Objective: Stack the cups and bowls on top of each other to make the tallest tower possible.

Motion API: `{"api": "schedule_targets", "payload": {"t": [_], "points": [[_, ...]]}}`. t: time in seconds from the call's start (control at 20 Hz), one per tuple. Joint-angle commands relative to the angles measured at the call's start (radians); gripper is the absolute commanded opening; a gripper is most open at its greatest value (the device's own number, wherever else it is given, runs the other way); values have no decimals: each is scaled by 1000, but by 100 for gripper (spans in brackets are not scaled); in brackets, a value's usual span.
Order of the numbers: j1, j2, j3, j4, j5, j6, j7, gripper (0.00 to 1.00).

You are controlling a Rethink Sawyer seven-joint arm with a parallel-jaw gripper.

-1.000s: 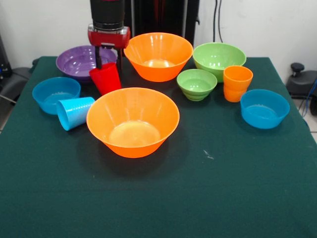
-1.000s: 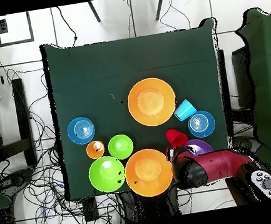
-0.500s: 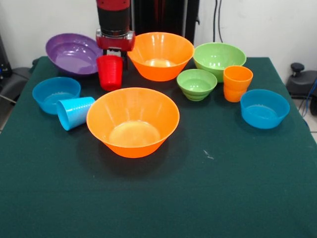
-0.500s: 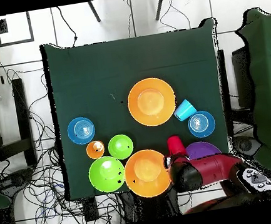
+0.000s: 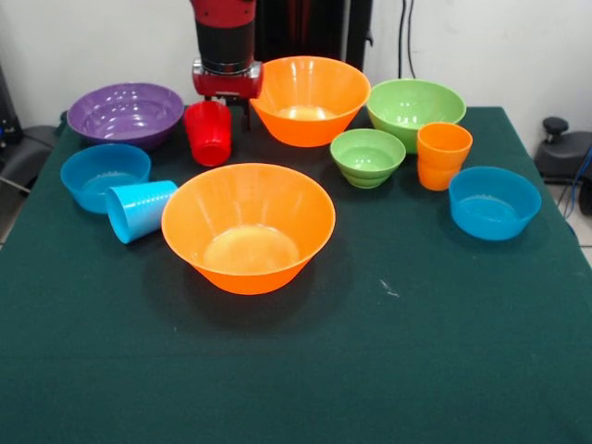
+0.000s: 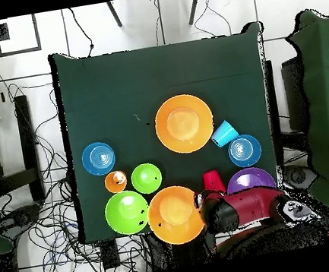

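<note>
My gripper point(image 5: 225, 111) hangs at the back of the table between the purple bowl point(image 5: 125, 113) and the far orange bowl point(image 5: 310, 100). It is open just behind the upright red cup point(image 5: 208, 132) point(image 6: 213, 180). A second large orange bowl point(image 5: 248, 227) sits mid-table. The light blue cup point(image 5: 139, 210) lies on its side beside a small blue bowl point(image 5: 104, 174). On the right stand the large green bowl point(image 5: 415, 109), the small green bowl point(image 5: 367, 155), the orange cup point(image 5: 443, 155) and another small blue bowl point(image 5: 494, 202). Every bowl stands singly.
The dark green tablecloth point(image 5: 444, 370) covers the whole table, with a small white speck point(image 5: 388, 289) right of the near orange bowl. In the overhead view the arm point(image 6: 244, 208) reaches in over the table's edge by the purple bowl point(image 6: 250, 179). Cables lie on the floor around.
The gripper pushed the red cup rightward and back, and the cup went from tilted to upright. The purple bowl tipped up, then settled further left. The far orange bowl shifted slightly right.
</note>
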Motion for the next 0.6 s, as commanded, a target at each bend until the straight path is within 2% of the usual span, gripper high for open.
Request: {"api": "schedule_targets", "payload": {"t": [0.05, 0.25, 0.6], "points": [[-21, 11, 121, -100, 4, -19, 20, 100], [-25, -14, 129, -90, 9, -4, 16, 100], [-78, -50, 166, -26, 53, 23, 25, 100]]}}
